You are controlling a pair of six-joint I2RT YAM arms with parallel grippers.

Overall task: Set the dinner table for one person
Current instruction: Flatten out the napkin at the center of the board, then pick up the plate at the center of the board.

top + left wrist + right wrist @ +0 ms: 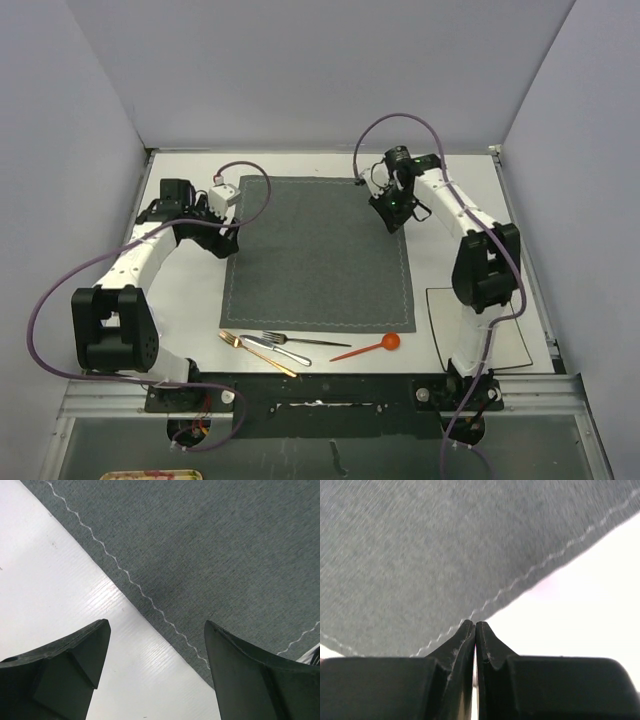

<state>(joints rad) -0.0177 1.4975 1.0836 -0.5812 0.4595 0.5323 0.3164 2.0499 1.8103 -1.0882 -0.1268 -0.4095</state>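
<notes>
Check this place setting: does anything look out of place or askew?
Yes. On the white tabletop, just off the near edge of the dark grey stitched cloth placemat, a gold-coloured metal utensil, a silver fork and another silver piece lie crossed in a heap, with a slim orange spoon angled beside them.

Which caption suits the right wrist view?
Right gripper, black fingers shut, at the stitched edge of the dark grey cloth placemat on the flat white tabletop.

Placemat [318, 255] lies centrally on the dinner table [190, 300]. Before its near edge, left to right: crossed utensils [258, 354], possibly knives; fork [305, 341]; spoon [366, 349]. Napkin [515, 345] sits right of the placemat, at the near corner.
</notes>
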